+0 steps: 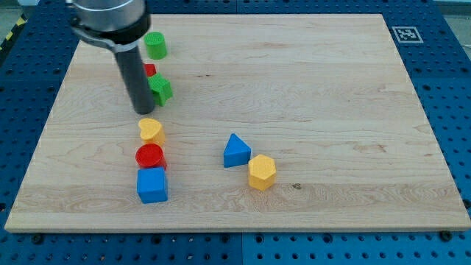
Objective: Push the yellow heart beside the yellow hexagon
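Note:
The yellow heart lies left of the board's middle. The yellow hexagon lies to its lower right, just right of a blue triangle. My tip stands just above the heart toward the view's top, a small gap apart from it. The dark rod rises from there to the top left of the view.
A red cylinder and a blue cube sit directly below the heart. A green star-like block and a partly hidden red block sit beside the rod. A green cylinder stands near the top. The wooden board carries all of them.

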